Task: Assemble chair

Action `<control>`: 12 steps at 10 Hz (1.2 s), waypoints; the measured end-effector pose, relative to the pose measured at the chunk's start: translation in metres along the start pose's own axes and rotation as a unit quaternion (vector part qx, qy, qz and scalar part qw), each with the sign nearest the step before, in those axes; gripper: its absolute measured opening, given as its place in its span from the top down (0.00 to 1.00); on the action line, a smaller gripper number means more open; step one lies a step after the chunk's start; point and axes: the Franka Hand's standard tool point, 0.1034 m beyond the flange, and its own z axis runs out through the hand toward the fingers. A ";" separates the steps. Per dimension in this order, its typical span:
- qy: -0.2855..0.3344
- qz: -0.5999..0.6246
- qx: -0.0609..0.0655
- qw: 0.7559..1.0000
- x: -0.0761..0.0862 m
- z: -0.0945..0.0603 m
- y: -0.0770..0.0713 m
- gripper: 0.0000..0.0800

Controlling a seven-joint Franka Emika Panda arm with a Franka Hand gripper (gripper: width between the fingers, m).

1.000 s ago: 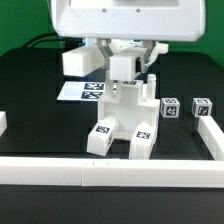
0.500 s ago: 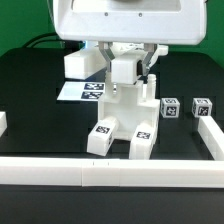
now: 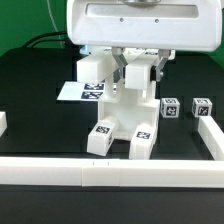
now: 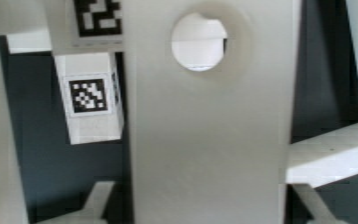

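Black tabletop (image 3: pixel 30 100), low white border rails (image 3: pixel 50 171) at its edges, green backdrop (image 3: pixel 22 18), flat marker board (image 3: pixel 72 91)

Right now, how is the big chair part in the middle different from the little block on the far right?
The chair part is much bigger than the little block. The chair part is several pieces joined, with two legs toward the camera; the little block is one loose piece. The chair part shows two tags, and so does the little block. Both are white with black-and-white tags.

lab — marker board (image 3: pixel 84 91), black table (image 3: pixel 30 88)
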 end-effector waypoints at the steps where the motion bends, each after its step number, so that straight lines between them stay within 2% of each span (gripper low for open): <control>1: 0.000 -0.001 0.000 1.000 0.000 0.000 0.000 0.64; 7: -0.003 -0.003 0.000 1.000 -0.005 0.001 0.001 0.64; 12: -0.004 -0.006 0.000 1.000 -0.009 0.003 -0.008 0.64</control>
